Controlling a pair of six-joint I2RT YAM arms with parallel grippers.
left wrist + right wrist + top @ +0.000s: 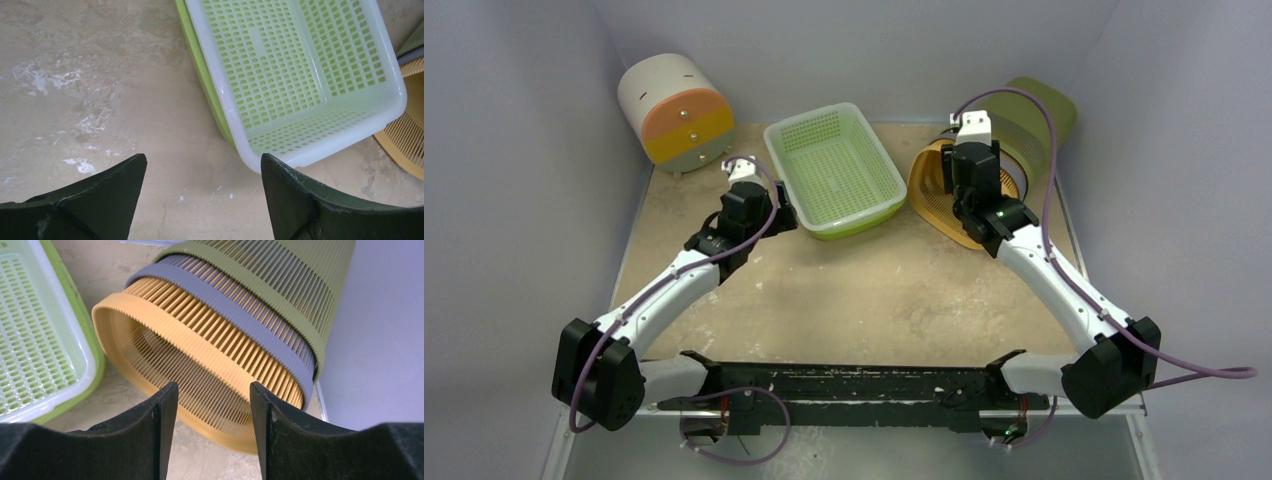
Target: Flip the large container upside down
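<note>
10–11 o'clock, back left corner: white drum on its side, its orange and yellow face turned toward the table centre.

Left gripper at 11 o'clock, just beside the rectangular basket's left near corner. In the left wrist view, the gripper has its jaws spread wide with only bare table between them. The right fingertip sits close under the basket's corner; contact cannot be told.

Rectangular basket at 12 o'clock, centre back, upright with its open side up. It is a white perforated liner sitting inside a green outer tub. Long axis angled slightly, near end toward 5 o'clock.

Right gripper at 1 o'clock, over the mouth of the nested bins. In the right wrist view, the gripper has its jaws parted moderately and grips nothing; the orange rim shows in the gap beyond.

Nested slatted bins at 1–2 o'clock, lying on their side with the mouth toward the basket: orange bin innermost, grey bin next, olive bin outermost against the right wall.
</note>
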